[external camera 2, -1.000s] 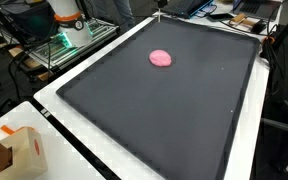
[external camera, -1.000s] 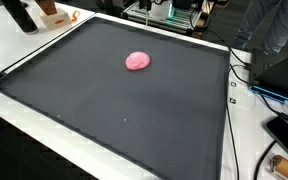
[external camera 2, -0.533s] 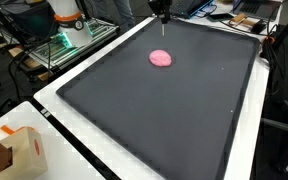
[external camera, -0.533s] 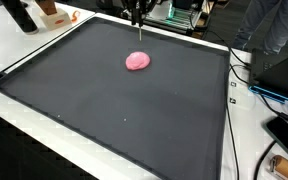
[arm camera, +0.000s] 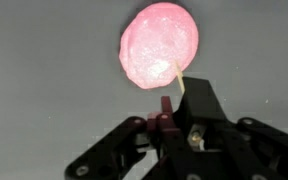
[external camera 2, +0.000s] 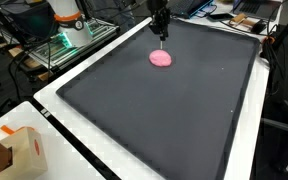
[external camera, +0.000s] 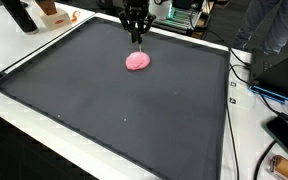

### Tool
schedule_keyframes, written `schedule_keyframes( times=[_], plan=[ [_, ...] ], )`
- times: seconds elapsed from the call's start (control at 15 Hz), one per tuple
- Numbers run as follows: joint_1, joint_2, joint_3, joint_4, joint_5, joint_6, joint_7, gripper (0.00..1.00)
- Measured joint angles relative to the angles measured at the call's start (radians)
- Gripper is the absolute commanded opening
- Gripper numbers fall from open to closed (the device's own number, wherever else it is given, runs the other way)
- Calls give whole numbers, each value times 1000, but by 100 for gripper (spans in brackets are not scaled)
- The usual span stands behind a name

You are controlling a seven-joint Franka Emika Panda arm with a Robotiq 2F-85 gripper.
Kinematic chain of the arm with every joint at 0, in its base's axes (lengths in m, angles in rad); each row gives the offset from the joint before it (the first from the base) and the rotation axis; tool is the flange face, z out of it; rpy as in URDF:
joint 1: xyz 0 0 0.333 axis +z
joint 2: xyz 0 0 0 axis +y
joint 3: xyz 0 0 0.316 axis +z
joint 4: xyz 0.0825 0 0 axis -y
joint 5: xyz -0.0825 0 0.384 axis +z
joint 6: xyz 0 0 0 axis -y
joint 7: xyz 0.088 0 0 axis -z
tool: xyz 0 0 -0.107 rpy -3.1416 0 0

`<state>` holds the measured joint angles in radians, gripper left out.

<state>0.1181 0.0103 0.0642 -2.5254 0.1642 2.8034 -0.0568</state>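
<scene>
A pink, lumpy blob lies on a large black mat in both exterior views (external camera: 137,61) (external camera 2: 161,58) and fills the top of the wrist view (arm camera: 159,45). My gripper (external camera: 136,33) (external camera 2: 160,28) hangs just above and behind the blob. In the wrist view the gripper (arm camera: 168,106) has its jaws closed together on a thin pale stick (arm camera: 180,78). The stick points down at the blob, and its tip is at the blob's edge. The stick also shows as a thin line in an exterior view (external camera 2: 163,43).
The black mat (external camera: 114,115) (external camera 2: 174,115) has a raised rim on a white table. A pale box (external camera 2: 22,152) stands at one corner. Cables (external camera: 246,85) and a dark device (external camera: 287,133) lie beside the mat. The robot base (external camera 2: 66,14) stands at the back.
The gripper has come down into both exterior views from the top, with the stick, and now sits lower, close over the pink blob. The blob has not moved.
</scene>
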Motion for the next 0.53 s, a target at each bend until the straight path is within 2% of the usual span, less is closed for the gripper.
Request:
schedule_keyframes(
  times=[0.53],
  plan=[
    [-11, 73, 9, 17, 8, 5, -25, 6]
  ],
)
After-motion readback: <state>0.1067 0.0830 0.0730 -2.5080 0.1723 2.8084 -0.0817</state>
